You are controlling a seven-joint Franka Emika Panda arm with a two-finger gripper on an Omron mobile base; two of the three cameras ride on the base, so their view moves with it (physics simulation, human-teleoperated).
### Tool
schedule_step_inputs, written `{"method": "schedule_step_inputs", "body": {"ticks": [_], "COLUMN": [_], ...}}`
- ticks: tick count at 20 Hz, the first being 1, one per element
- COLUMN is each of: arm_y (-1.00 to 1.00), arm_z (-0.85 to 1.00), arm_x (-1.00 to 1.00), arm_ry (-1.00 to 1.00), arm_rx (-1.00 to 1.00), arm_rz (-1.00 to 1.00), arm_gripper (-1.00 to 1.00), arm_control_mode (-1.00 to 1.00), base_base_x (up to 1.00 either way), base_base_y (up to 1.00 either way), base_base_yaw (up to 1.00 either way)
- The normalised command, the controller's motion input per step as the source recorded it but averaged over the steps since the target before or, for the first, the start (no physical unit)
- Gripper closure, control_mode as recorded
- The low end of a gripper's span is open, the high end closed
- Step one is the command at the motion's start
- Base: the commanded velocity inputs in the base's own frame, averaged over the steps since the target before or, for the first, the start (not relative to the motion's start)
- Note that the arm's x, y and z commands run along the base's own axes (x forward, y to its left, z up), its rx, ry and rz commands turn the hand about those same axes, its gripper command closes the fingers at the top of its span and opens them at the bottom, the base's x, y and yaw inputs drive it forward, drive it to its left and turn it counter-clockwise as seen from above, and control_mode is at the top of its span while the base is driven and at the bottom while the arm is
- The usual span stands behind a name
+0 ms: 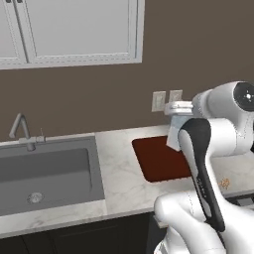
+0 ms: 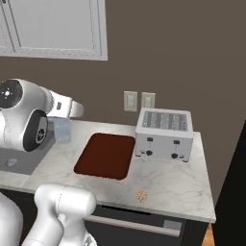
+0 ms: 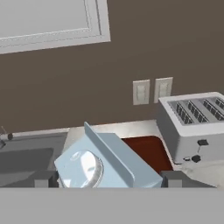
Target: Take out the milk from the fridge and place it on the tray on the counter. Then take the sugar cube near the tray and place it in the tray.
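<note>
The pale grey-blue gabled milk carton (image 3: 105, 164) sits between the two dark finger tips of the gripper (image 3: 107, 179), whose jaws stand wide and clasp the carton's sides. In the hand view its gabled ridge and round cap face the camera, and the ridge runs diagonally across the picture. In the right base view the carton (image 2: 62, 129) hangs upright in the air above the white-grey marbled counter (image 2: 163, 180), left of the flat dark red-brown tray (image 2: 105, 156). The left base view shows it (image 1: 174, 134) over the tray's (image 1: 158, 158) far edge, with the grey inset sink (image 1: 47, 173) and tap off to the left. The silver four-slot toaster (image 2: 165, 134) stands just right of the tray. A tiny orange-brown sugar cube (image 2: 141, 195) rests on the counter near the front edge. No writing is legible anywhere.
</note>
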Motion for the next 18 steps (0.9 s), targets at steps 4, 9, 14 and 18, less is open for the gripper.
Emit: {"method": "schedule_step_inputs", "body": {"ticks": [4,9,14,18], "arm_y": [0.0,-0.02,-0.05,0.0], "arm_z": [-0.41,-0.25,-0.19,-0.25], "arm_x": [0.58,0.68,0.44,0.38], "arm_ry": [0.0,0.12,0.0,0.0], "arm_rx": [-0.14,-0.05,0.0,-0.01], "arm_rz": [0.0,-0.01,0.03,0.0], "arm_gripper": [1.0,1.0,1.0,1.0], "arm_control_mode": [-1.0,-1.0,-1.0,-1.0], "base_base_x": [0.0,0.0,0.0,0.0], "base_base_y": [0.0,0.0,0.0,0.0], "base_base_yaw": [0.0,0.0,0.0,0.0]}}
